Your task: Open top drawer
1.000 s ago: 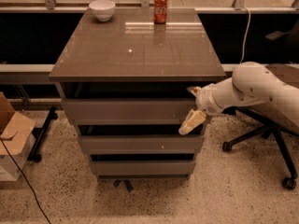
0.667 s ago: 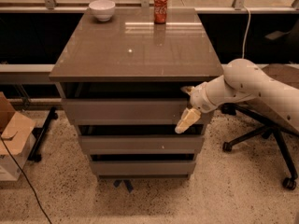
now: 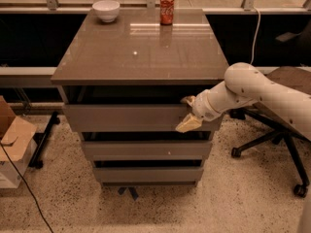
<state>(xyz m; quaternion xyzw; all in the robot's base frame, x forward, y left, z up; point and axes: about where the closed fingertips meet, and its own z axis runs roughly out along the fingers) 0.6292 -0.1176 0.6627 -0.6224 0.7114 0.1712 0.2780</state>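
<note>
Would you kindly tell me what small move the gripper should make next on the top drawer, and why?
Probably a short, straight pull toward the camera: the gripper sits at the upper edge of the top drawer, near its right end, and the drawer looks not yet pulled out.

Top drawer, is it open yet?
Not yet. Done: the robot's end effector is at the right end of the wide grey-taupe top drawer front. In hand: it seems to be getting a hold there. Left: the whole pull; the front sits close under the glossy brown tabletop.
</note>
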